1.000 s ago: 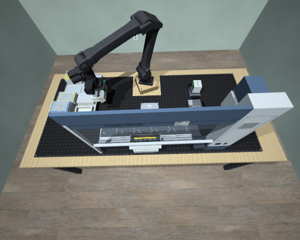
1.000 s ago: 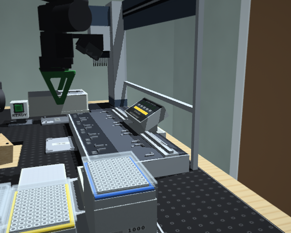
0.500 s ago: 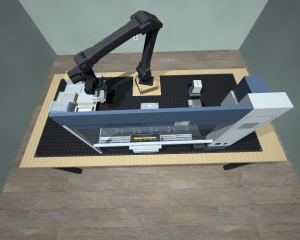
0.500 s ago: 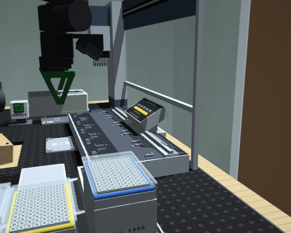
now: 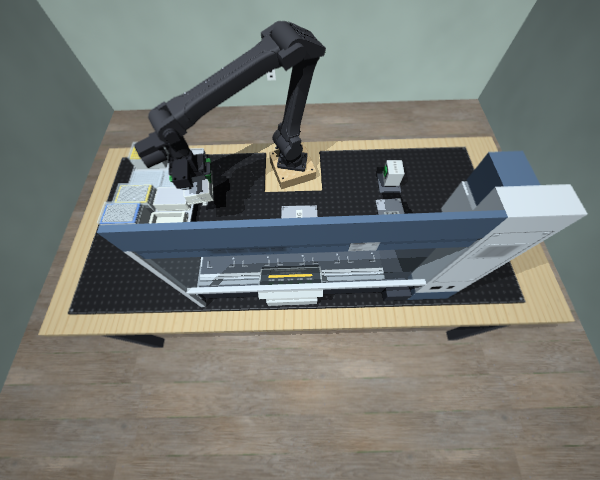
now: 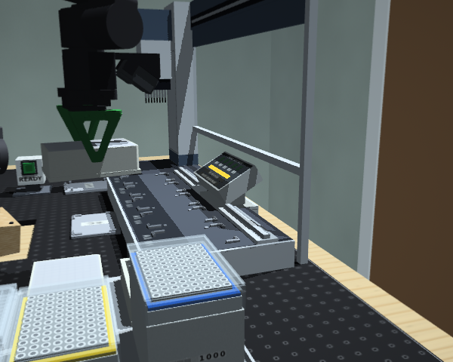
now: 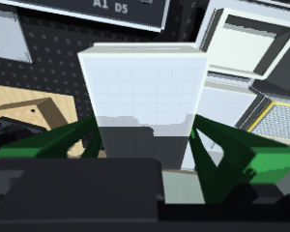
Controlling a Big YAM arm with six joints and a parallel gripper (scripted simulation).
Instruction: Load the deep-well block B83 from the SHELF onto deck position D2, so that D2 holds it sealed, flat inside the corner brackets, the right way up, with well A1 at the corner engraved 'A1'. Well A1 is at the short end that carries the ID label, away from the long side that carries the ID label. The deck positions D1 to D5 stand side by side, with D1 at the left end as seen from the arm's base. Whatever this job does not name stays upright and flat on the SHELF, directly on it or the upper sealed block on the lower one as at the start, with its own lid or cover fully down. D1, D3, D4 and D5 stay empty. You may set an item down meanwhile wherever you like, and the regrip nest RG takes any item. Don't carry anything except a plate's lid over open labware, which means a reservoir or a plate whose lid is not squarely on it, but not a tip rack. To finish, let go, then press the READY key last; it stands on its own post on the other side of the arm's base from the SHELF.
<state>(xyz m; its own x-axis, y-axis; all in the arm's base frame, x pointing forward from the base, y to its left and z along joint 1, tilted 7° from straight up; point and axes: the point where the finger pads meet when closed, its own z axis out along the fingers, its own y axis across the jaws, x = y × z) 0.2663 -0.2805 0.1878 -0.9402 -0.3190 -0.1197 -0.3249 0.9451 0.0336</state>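
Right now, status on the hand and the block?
Green-fingered hand shut on pale sealed deep-well block. Block held aloft beside the shelf, short of the dark deck. Deck brackets bare.

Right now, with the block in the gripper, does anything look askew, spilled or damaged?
Nothing stands out. The deep-well block sits square between the gripper's green fingers, its seal unbroken. The deck brackets are bare, and the tip racks sit level.

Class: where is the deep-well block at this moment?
Exterior view, upper left: the deep-well block hangs in the gripper, above the mat, just right of the READY key.
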